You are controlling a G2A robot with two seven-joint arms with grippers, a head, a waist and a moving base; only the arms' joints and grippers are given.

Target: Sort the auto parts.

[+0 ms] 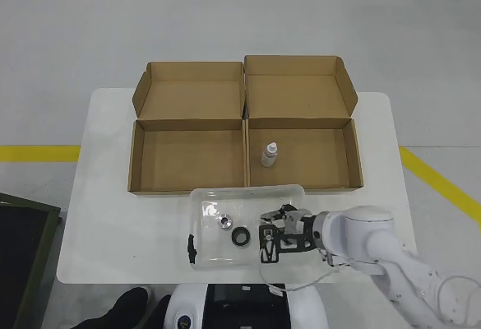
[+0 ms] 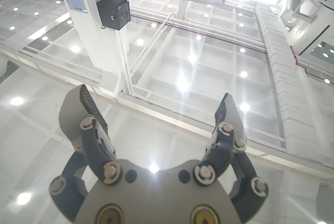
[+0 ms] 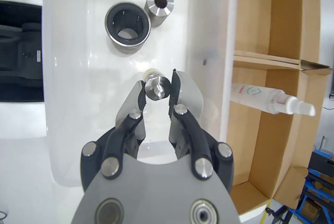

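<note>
Steel stud point(image 3: 152, 86) is clamped by right gripper point(image 3: 157, 90) above tray point(image 1: 248, 191); bearing ring point(image 3: 127, 26) and steel bushing point(image 3: 159, 6) lie in tray, unsorted. One bottle point(image 1: 269, 154) sits in cardboard box point(image 1: 326, 160) beyond tray. Left gripper point(image 2: 154, 91) spread open, empty.

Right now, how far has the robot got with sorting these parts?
Done: one white bottle stands in the cardboard box on the robot's right. In hand: the right end effector grips a small metal stud above the clear tray. Still to go: that stud, plus a silver sleeve and a black ring nearby.
</note>
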